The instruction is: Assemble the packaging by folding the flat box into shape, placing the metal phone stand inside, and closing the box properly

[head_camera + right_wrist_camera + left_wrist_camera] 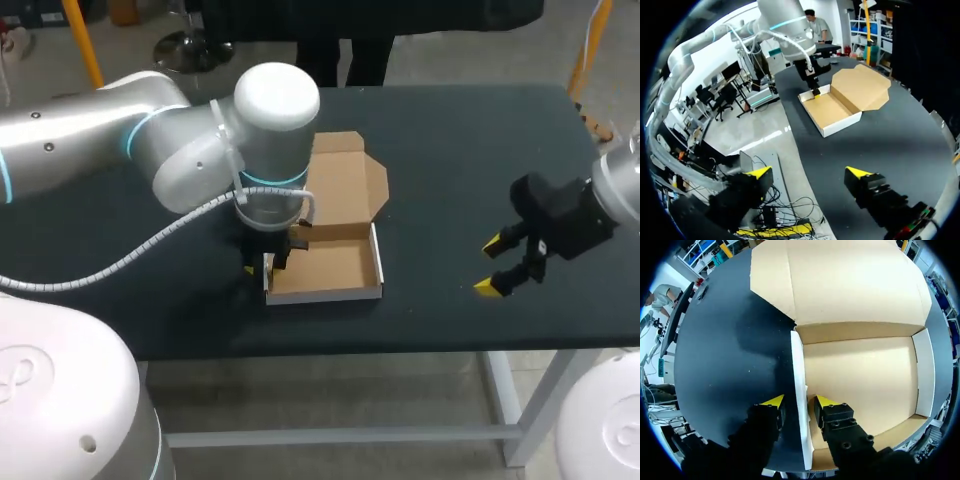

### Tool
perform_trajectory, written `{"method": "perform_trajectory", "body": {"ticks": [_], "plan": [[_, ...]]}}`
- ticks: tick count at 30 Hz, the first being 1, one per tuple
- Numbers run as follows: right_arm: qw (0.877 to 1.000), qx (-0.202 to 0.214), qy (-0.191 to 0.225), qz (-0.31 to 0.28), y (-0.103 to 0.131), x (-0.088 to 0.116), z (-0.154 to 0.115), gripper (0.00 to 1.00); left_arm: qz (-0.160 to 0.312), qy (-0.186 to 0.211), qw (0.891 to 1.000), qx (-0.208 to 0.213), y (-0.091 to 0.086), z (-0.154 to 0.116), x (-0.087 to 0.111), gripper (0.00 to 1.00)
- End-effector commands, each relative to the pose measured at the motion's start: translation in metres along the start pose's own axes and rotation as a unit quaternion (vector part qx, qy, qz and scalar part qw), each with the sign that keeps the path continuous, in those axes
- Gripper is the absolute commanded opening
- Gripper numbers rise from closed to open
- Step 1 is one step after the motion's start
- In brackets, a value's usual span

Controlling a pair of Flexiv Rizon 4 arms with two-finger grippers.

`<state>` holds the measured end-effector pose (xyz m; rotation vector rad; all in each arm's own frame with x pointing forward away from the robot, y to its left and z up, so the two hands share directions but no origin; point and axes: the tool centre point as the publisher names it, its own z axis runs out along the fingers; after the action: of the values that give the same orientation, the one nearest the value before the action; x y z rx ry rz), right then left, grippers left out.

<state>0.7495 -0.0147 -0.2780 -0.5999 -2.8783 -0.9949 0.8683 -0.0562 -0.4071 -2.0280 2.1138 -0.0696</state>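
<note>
Left gripper (799,401) set astride side wall (799,365) of box (335,270): one yellow-tipped finger kept outside over table (470,150), other inside box. Fingers narrowly spread, slim gaps seen either side of wall, nothing pinched. Box placed mid-table, walls raised, lid (340,185) open and tilted back on far side. Right gripper (497,265) held above table's right part, well apart from box, fingers widely spread, nothing held.

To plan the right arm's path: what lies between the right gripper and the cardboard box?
Nothing: only bare dark table between right gripper and cardboard box, seen in the head view.
</note>
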Motion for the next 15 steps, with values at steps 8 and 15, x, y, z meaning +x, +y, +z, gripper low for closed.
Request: {"method": "perform_trajectory", "body": {"ticks": [8,15], "plan": [[1.000,0.003,0.003,0.004,0.001,-0.002,0.002,1.00,0.015,0.124,0.992,0.030,0.005,-0.020,-0.007,0.85],[1.000,0.004,0.002,0.007,0.002,-0.002,0.002,1.00,0.047,0.218,0.973,0.063,0.012,-0.045,-0.010,1.00]]}}
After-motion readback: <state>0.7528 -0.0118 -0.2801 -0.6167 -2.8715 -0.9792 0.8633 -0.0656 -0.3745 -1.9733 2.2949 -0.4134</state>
